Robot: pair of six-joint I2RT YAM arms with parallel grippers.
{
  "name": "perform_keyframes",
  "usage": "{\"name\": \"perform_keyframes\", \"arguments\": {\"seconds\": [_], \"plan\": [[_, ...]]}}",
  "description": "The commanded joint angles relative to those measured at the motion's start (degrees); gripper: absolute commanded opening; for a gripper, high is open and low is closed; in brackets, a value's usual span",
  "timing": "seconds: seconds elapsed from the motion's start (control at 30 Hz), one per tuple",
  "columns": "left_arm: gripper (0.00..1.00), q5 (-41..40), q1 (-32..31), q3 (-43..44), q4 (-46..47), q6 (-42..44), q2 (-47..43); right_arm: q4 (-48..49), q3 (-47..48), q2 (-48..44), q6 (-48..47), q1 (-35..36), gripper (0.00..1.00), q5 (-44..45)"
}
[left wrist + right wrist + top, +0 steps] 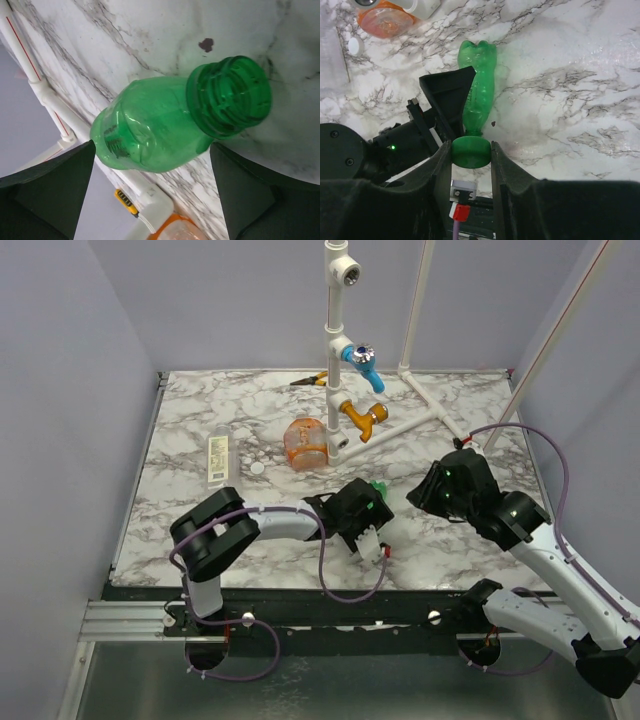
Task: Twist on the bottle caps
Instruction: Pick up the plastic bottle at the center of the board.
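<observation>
**Top view, L to R.** A clear bottle [218,460] is seen lying flat at the L side of the table [200,400], label up. A white cap [258,468] is seen loose on the marble just to its R. An orange bottle [305,443] is stood upright beside the foot of the pipe frame [335,310].

**L arm.** The elbow is folded close to the base at the near-L edge. The forearm is stretched rightward, low over the marble, as far as mid-table. The L gripper [152,144] is spread wide, w/ the green bottle [150,125] lying btw. its fingers [50,195], not yet gripped. The bottle is laid on its side at mid-table, w/ its base turned toward the pipe frame. Its threaded neck is shown bare in the L wrist view.

**R arm.** The arm is raised from the near-R corner and angled leftward. The wrist is bent down toward mid-table, just R of the green bottle. The R gripper [471,147] is narrowed to a small gap and clamped on the green cap [470,156], which is held flat btw. the two fingers. In the R wrist view the cap is seen in line w/ the bottle neck, but contact cannot be told there. In the top view the R gripper is seen apart from the bottle.
</observation>
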Motion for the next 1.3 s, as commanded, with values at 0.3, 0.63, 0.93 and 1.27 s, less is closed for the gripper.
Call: {"name": "perform_keyframes", "arguments": {"seconds": [0.3,0.63,0.93,1.27], "plan": [[0.93,1.15,-5.75,1.2,-6.9,5.54,8.62,-1.73,1.48,-1.49,-2.97,-0.24,0.21,1.45],[0.53,-2.29,-12.78,0.48,-7.27,-15.51,7.73,-2.05,2.96,-2.53,-2.62,-0.24,0.2,0.69],[0.49,-14.87,-19.75,21.11,-19.03,-45.44,13.26,-3.74,3.91,-3.9,-1.01,-0.29,0.2,1.5],[0.51,-9.84,-10.91,23.82,-27.11,-62.01,11.82,-4.05,4.18,-3.37,-0.47,-0.24,0.2,1.33]]}}
